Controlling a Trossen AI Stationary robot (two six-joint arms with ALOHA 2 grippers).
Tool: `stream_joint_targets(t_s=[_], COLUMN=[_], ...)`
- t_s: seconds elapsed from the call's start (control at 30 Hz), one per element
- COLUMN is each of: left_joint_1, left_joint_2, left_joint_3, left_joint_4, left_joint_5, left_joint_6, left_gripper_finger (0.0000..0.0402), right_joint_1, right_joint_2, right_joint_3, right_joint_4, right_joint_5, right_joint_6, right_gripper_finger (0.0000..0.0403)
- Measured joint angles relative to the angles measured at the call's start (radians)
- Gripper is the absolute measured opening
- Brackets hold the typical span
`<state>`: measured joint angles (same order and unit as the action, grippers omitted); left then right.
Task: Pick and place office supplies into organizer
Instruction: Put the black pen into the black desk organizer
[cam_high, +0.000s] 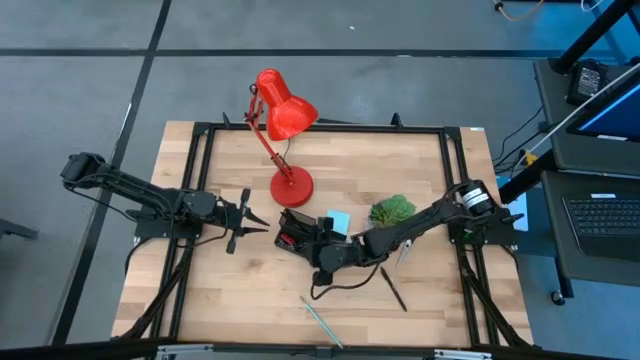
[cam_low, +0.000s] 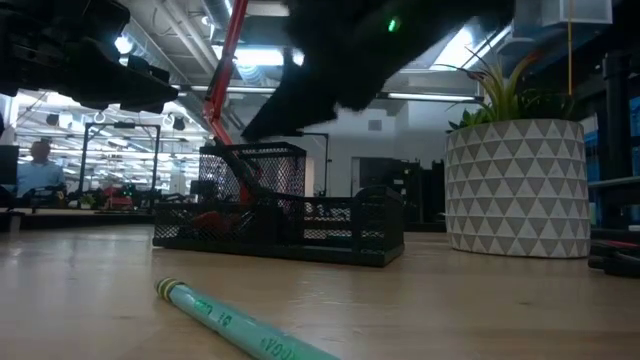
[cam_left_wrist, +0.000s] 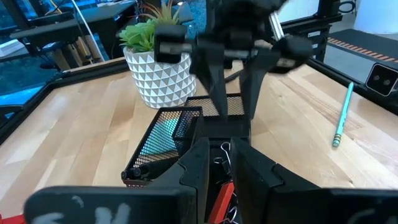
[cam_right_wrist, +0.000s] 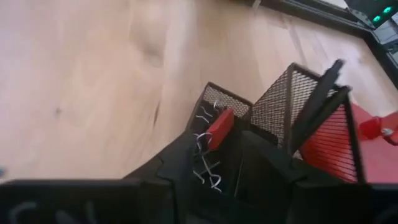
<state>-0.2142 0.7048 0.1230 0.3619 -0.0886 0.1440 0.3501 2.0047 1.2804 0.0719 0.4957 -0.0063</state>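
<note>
High view shows the right gripper low over the organizer, which sits just in front of the lamp base and beside the plant. Its wrist view looks past the fingers into the mesh tray, where clips and something red lie below them; whether the fingers are apart or together on an item I cannot tell. If it carries something, I think it should go straight down into a free compartment, release low, and keep away from the mesh walls. The left gripper waits near the tray, fingers almost closed. A teal pencil and a dark pen lie on the table in front of the right gripper. The teal pencil has printing, too blurred to read.
</note>
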Motion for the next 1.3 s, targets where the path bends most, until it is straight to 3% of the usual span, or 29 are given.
stream_joint_targets(t_s=[0.27,0.4,0.57,0.7,0.83,1.03,1.3], left_joint_1=[0.000,0.000,0.000,0.000,0.000,0.000,0.000], left_joint_2=[0.000,0.000,0.000,0.000,0.000,0.000,0.000], left_joint_3=[0.000,0.000,0.000,0.000,0.000,0.000,0.000], left_joint_4=[0.001,0.003,0.001,0.002,0.001,0.001,0.001], left_joint_5=[0.000,0.000,0.000,0.000,0.000,0.000,0.000], left_joint_6=[-0.036,-0.083,-0.094,-0.097,-0.097,-0.097,-0.097], left_gripper_finger=[0.0059,0.0059,0.0059,0.0059,0.0059,0.0059,0.0059], right_joint_1=[0.064,0.112,0.166,0.190,0.200,0.198,0.198], right_joint_2=[-0.112,-0.158,-0.209,-0.221,-0.203,-0.199,-0.199], right_joint_3=[0.001,0.001,0.001,0.001,0.001,0.000,-0.042], right_joint_4=[-0.208,-0.329,-0.529,-0.724,-0.912,-1.048,-1.016], right_joint_5=[-0.006,-0.076,-0.094,-0.208,-0.327,-0.357,-0.375], right_joint_6=[0.191,0.304,0.647,0.974,1.190,1.339,1.380], right_gripper_finger=[0.0154,0.0154,0.0154,0.0154,0.0154,0.0154,0.0154])
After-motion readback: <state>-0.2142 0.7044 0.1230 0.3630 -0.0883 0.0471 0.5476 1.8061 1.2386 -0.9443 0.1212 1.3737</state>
